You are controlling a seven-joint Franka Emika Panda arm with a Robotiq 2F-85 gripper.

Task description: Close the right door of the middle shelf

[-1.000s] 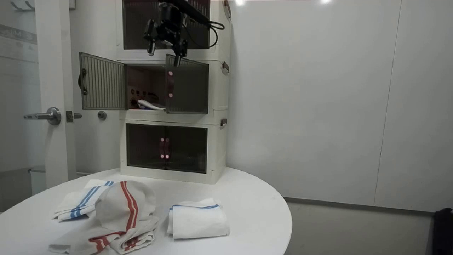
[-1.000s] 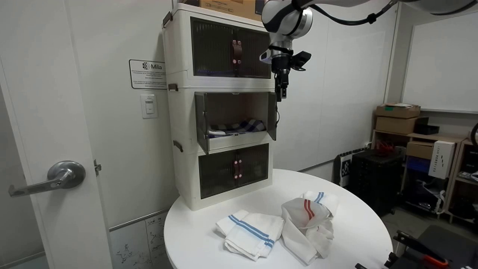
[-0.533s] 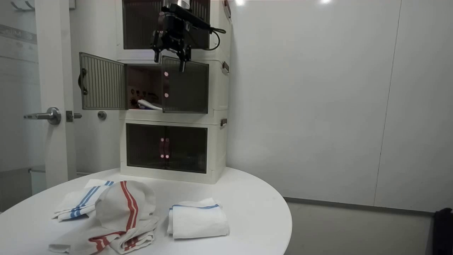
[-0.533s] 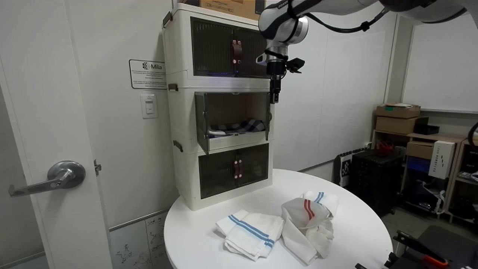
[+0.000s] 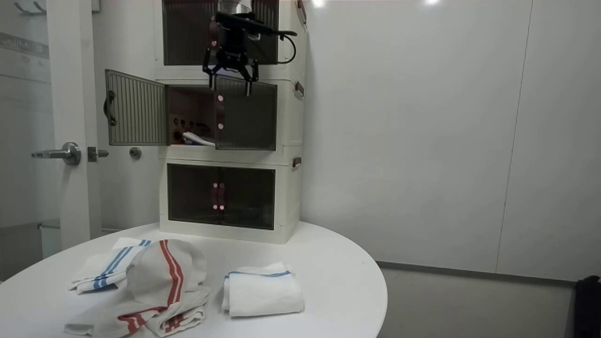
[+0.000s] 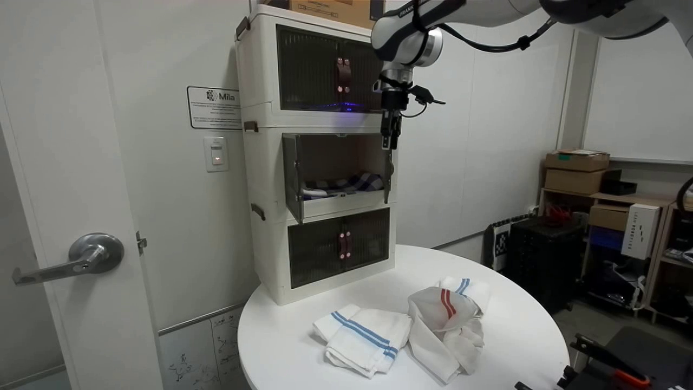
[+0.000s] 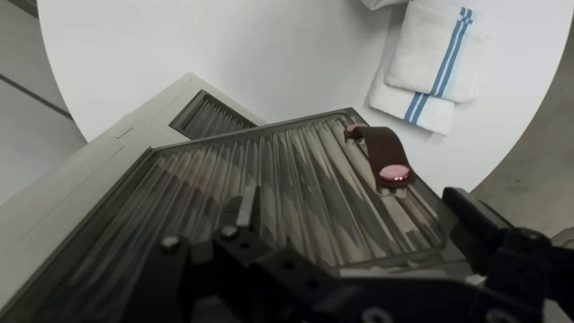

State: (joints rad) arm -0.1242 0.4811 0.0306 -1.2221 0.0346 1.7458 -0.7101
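The right door (image 5: 249,117) of the middle shelf (image 5: 192,151) stands partly open, hinged on its right. It is a dark smoky pane with a strap handle; it shows almost edge-on in an exterior view (image 6: 388,181). In the wrist view the ribbed door (image 7: 287,188) fills the middle, with its brown strap and pink rivets. My gripper (image 5: 230,90) is open and empty, pointing down in front of the door's upper part. In the wrist view its fingers (image 7: 352,199) are wide apart over the pane. I cannot tell whether a finger touches the door.
The matching left door (image 5: 137,108) is open wide; it also shows in an exterior view (image 6: 293,179). Checked cloth (image 6: 352,184) lies inside the shelf. The upper doors (image 6: 308,70) and lower doors (image 6: 316,252) are closed. Folded towels (image 5: 264,293) lie on the round white table (image 5: 342,281).
My gripper has moved toward the cabinet, slightly down, and turned. The right door swung a little inward during the first half second, then stayed there. The left door has not moved.
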